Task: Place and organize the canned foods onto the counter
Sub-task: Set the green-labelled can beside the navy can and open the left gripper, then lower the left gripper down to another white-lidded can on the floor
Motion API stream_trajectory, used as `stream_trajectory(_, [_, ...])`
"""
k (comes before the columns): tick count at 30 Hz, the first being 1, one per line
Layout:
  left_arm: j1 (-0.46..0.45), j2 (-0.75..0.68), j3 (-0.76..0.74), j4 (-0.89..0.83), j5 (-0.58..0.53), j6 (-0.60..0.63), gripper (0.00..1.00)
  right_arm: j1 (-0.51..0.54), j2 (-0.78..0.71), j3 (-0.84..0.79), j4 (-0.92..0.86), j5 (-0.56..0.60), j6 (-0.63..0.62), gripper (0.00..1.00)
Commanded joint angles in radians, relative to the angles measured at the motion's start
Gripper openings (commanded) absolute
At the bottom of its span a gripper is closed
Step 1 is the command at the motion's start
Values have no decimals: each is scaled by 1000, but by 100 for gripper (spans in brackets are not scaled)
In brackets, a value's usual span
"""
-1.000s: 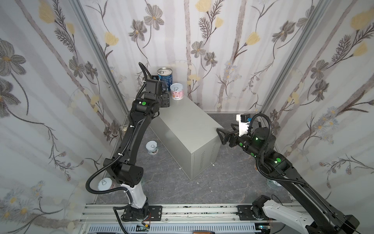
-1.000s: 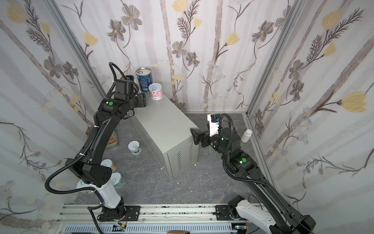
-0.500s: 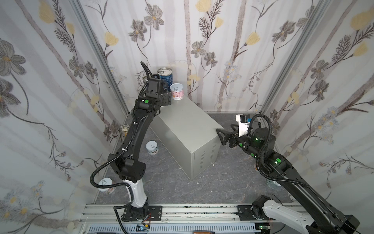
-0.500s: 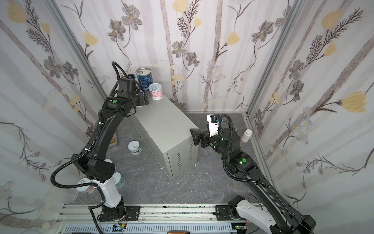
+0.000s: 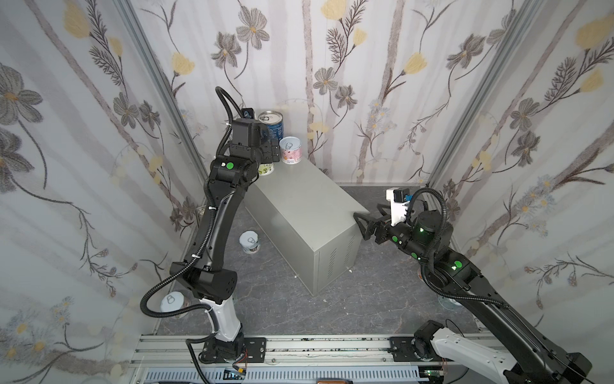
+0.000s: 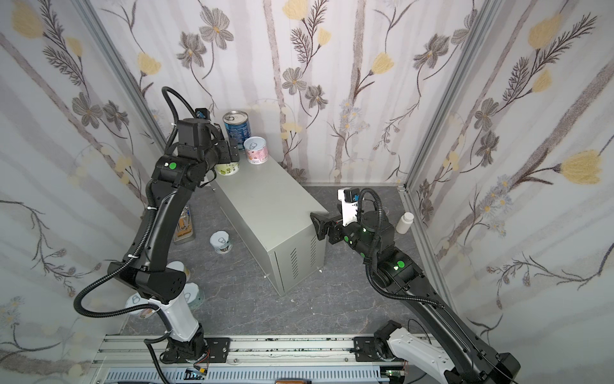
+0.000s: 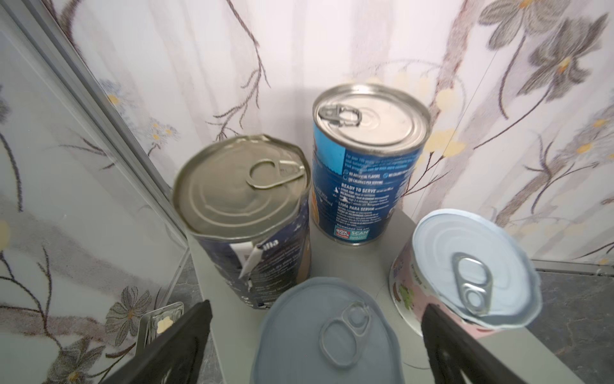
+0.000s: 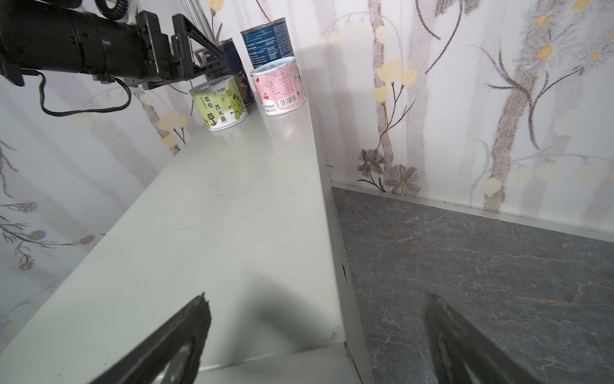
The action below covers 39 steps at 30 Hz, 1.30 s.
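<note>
Left hand (image 7: 317,307) spread wide, flanked green can (image 8: 221,103) on tabletop (image 8: 232,216), not touching; right hand (image 8: 317,296) spread wide, empty.

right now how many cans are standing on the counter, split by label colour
dark blue cans: 2
green-label can: 1
pink-label can: 1
total on the counter: 4

At the tabletop's (image 5: 299,199) far end, two tall cans (image 7: 368,159) stand side by side against the wall (image 5: 332,83), with two short cans (image 7: 465,269) just before them. Left of it, one can (image 5: 249,241) stands on the floor (image 5: 282,299); nearer the camera, partly hidden, sit seemingly more cans (image 5: 171,301).
</note>
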<state>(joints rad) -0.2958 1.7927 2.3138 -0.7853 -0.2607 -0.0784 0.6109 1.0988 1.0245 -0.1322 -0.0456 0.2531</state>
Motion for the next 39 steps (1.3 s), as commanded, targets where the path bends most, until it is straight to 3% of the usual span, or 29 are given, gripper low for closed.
stream_trajectory(1, [-2, -50, 15, 15, 6, 17, 100, 4, 2, 8, 10, -9, 14, 100])
stream_trajectory(4, [-3, -105, -1, 16, 84, 0, 97, 7, -4, 6, 7, -14, 23, 100])
stream_trajectory(8, [-15, -179, -79, 20, 142, -25, 69, 9, -19, 6, -1, -13, 31, 99])
stream_trajectory(10, [-19, -227, -157, 36, 144, -43, 61, 11, -26, 9, -6, -13, 33, 99])
stream_trajectory(13, [-27, -343, -374, 124, 159, -83, 59, 16, -37, 17, -21, -3, 32, 99])
stream_trajectory(17, [-31, -504, -644, 220, 96, -122, 60, 21, -43, 23, -39, 3, 29, 99])
stream_trajectory(24, [-27, -709, -938, 233, -39, -121, 72, 42, -60, 46, -74, 25, 13, 99])
stream_trajectory(31, [27, -801, -1133, 230, -27, -101, 86, 46, -94, 60, -86, 32, 5, 100])
stream_trajectory(39, [140, -788, -1270, 249, 87, -129, 100, 47, -133, 47, -97, 35, 13, 100])
